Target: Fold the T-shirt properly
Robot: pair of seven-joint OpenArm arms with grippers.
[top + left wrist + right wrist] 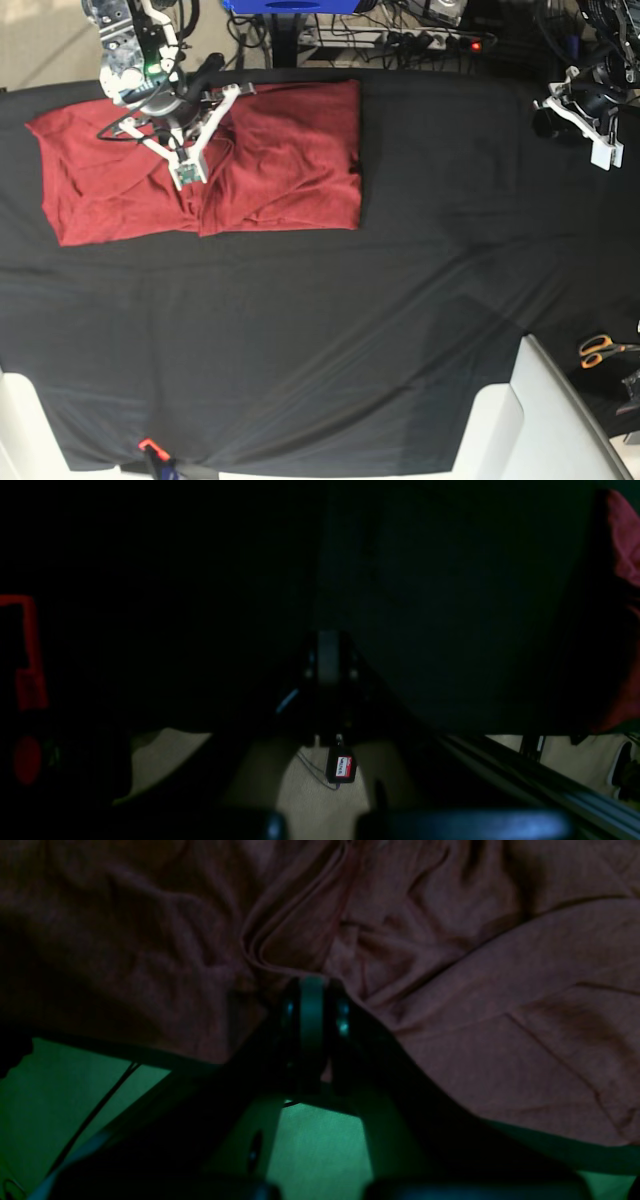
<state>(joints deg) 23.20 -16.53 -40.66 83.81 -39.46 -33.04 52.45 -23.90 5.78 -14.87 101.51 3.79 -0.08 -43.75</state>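
While the right gripper [187, 176] sits closed above it, gripping nothing we can make out, we see the rust-red T-shirt [270, 150] lying wrinkled, partly folded at the black cloth's [330, 340] far left, left gripper [603, 152] closed, empty.

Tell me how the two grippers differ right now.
The right gripper is over the T-shirt, tips at a bunched fold of the fabric; whether it pinches it is unclear. The left gripper is off at the far edge of the black cloth, away from the shirt. The right arm reaches in over the table; the left is pulled aside. Both grippers are shut.
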